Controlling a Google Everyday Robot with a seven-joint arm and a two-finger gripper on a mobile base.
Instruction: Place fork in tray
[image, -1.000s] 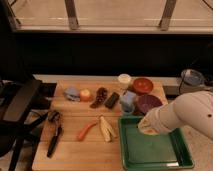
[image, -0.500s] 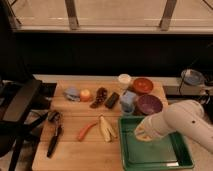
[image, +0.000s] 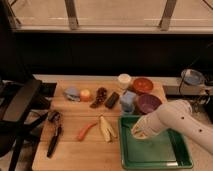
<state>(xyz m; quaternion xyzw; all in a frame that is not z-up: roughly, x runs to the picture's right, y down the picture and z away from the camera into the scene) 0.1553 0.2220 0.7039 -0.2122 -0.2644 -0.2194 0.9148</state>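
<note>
One white arm (image: 176, 118) reaches across the wooden surface (image: 75, 156), its gripper (image: 136, 131) low over the green tray (image: 161, 151), its hold impossible to tell; the fork, nowhere discernible, is probably light, stiff and slippery, and best pinched across its handle.

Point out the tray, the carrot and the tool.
tray (image: 184, 156): camera view, bare green floor near its right rim.
carrot (image: 86, 131): camera view, middle of the orange body.
tool (image: 135, 132): camera view, arm's tip over the tray's upper left part.
</note>
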